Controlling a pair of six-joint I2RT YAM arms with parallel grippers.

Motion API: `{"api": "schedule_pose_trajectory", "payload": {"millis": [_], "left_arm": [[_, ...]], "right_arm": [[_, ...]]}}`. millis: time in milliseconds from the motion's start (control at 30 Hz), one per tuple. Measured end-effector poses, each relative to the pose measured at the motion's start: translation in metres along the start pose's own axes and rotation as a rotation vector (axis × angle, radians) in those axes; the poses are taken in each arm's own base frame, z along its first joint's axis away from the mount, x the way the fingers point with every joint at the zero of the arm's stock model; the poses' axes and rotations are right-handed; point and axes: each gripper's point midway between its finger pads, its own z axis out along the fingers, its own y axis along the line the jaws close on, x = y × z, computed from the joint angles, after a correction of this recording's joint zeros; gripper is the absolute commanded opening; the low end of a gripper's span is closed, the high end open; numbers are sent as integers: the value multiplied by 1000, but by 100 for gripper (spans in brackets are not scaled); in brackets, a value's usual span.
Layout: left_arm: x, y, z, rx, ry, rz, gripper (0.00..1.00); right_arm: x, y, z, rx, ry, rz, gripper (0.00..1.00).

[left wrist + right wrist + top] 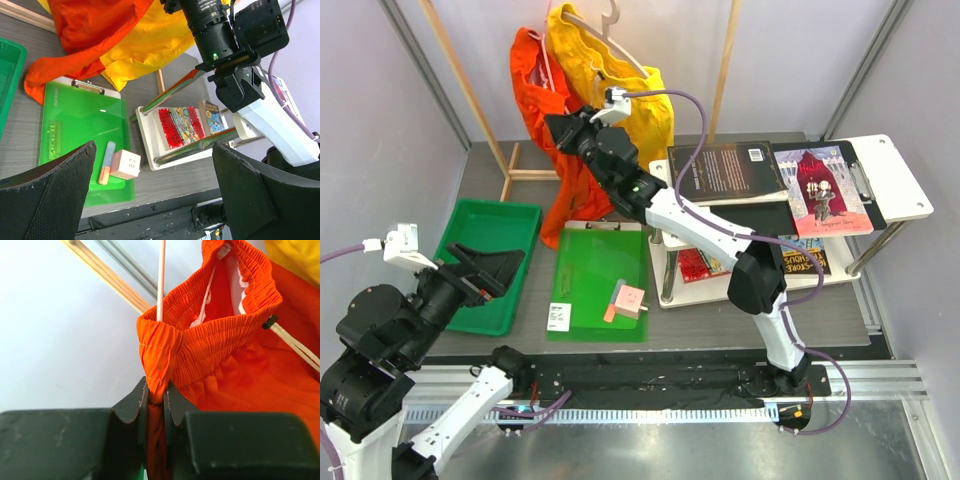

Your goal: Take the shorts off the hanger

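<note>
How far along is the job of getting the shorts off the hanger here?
Done: nothing yet; the orange shorts and yellow shorts both hang on separate hangers. In hand: the right gripper is pinched shut on the orange waistband. Left: pulling both pairs free; the left gripper is open, holding nothing.

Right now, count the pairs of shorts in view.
2. Orange shorts hang at left, pinched by the right gripper; yellow shorts hang just right of them. Folds could hide more.
</note>
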Motion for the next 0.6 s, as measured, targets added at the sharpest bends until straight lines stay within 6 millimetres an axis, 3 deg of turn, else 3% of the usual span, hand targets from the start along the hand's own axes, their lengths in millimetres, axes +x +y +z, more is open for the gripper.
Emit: {"api": "schedule_pose_trajectory", "payload": {"millis": [367, 600], "left_arm": [[0, 0, 0, 0, 0, 0, 97], [0, 0, 0, 0, 0, 0, 97]], "right_arm": [[-23, 42, -10, -162, -32, 263, 1], [-51, 70, -26, -290, -66, 462, 1]]}}
